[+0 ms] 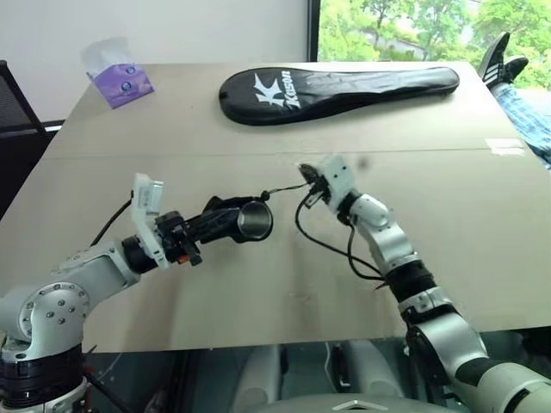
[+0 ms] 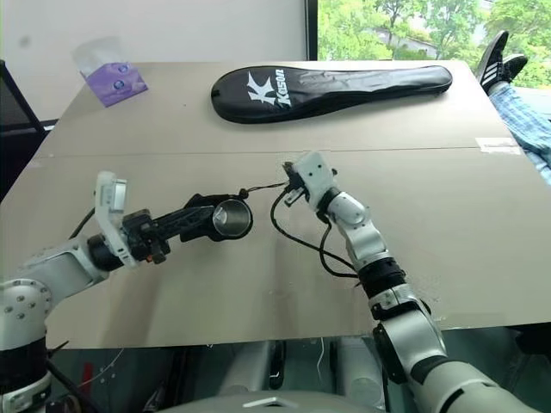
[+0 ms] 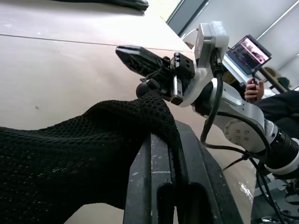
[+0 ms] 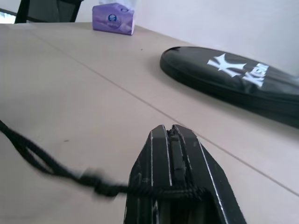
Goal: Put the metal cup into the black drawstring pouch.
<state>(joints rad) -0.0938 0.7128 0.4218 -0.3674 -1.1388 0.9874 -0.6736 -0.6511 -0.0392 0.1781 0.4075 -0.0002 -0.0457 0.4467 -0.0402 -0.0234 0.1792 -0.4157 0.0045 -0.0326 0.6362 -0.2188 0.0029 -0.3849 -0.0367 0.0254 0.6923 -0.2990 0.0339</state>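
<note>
A wide tan surface [image 1: 448,249] by a sunny window, racket cover [image 1: 340,90] lying at the far side.
The metal cup [image 1: 256,220] already sits in the black drawstring pouch [image 1: 219,222], held above the surface by the left gripper [image 1: 200,229], jaws clenched on fabric; the right gripper [image 1: 303,176] pinches the cord [image 1: 282,188]. Cinching the neck looks like what remains.

"Kason" on racket cover [image 1: 336,90]
</note>
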